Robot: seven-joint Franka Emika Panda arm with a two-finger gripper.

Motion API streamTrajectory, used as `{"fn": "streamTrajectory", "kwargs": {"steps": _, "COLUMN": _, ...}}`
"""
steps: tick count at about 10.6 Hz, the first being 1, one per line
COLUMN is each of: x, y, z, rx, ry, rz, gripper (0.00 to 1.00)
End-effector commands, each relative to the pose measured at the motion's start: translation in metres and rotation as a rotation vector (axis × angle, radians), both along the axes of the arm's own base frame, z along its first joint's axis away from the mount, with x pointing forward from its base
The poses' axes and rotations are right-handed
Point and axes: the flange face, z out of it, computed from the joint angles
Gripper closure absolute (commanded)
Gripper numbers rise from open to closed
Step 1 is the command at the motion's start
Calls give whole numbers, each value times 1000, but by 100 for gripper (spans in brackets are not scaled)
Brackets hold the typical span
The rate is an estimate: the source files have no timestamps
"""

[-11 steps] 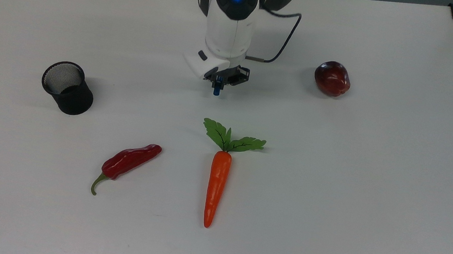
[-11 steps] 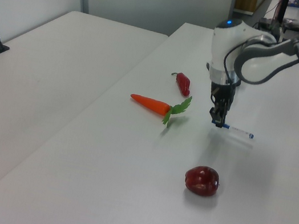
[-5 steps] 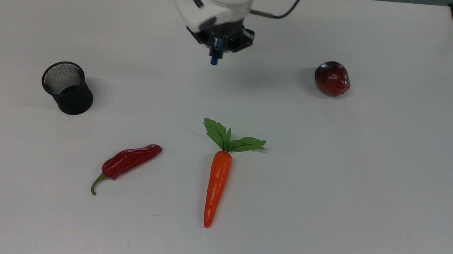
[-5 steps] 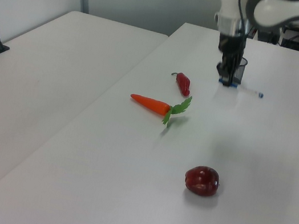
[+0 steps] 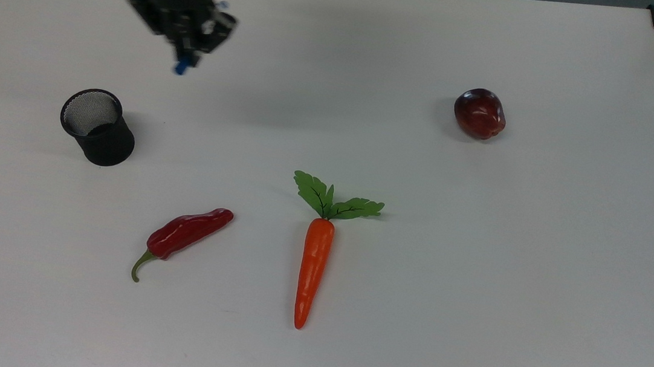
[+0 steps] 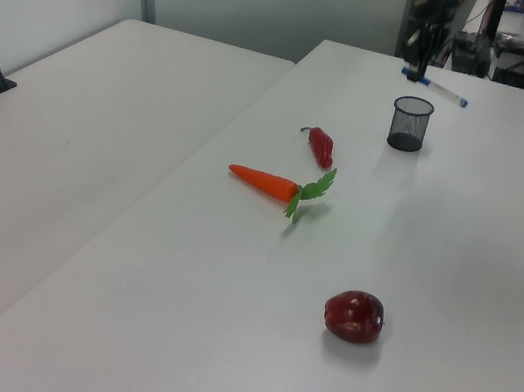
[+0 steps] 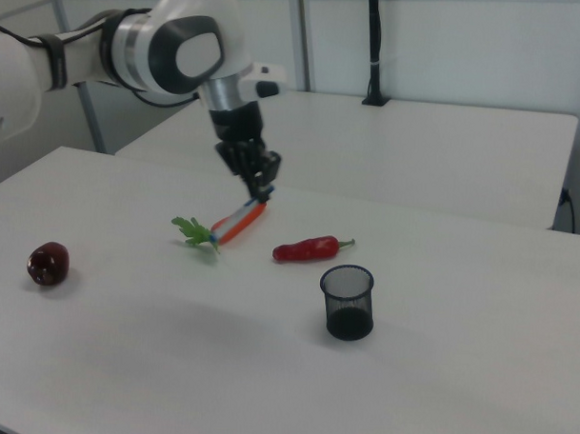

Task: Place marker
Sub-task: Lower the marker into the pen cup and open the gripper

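Over the white table (image 5: 475, 272) my gripper (image 5: 185, 59), pinching the marker (image 6: 434, 84), has moved toward the top view's left, nearer the mesh cup (image 5: 97, 126).

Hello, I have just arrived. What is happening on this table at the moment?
A robot arm is carrying a marker in its gripper, held in the air above the white table. In the top view it hangs up and to the right of the black mesh cup, which stands empty. The marker is not yet set down. A red chili, a carrot and a dark red apple lie untouched on the table.
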Motion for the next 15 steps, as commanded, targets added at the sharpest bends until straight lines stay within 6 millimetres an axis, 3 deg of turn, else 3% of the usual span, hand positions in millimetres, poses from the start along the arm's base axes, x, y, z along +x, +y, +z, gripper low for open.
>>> {"fn": "streamTrajectory", "kwargs": {"steps": 1, "x": 21, "y": -80, "z": 1, "rx": -51, "ry": -202, "rz": -28, "gripper": 84}}
{"fn": "streamTrajectory", "kwargs": {"steps": 2, "x": 26, "y": -97, "z": -2, "rx": -77, "ry": -257, "rz": -39, "gripper": 84}}
{"fn": "streamTrajectory", "kwargs": {"steps": 5, "x": 33, "y": -122, "z": -29, "rx": -134, "ry": -380, "rz": -50, "gripper": 84}}
{"fn": "streamTrajectory", "kwargs": {"steps": 8, "x": 38, "y": -128, "z": -63, "rx": -152, "ry": -446, "rz": -37, "gripper": 84}}
{"fn": "streamTrajectory", "kwargs": {"steps": 12, "x": 34, "y": -127, "z": -108, "rx": -154, "ry": -383, "rz": -20, "gripper": 83}}
{"fn": "streamTrajectory", "kwargs": {"steps": 15, "x": 32, "y": -129, "z": -110, "rx": -155, "ry": -375, "rz": -23, "gripper": 82}}
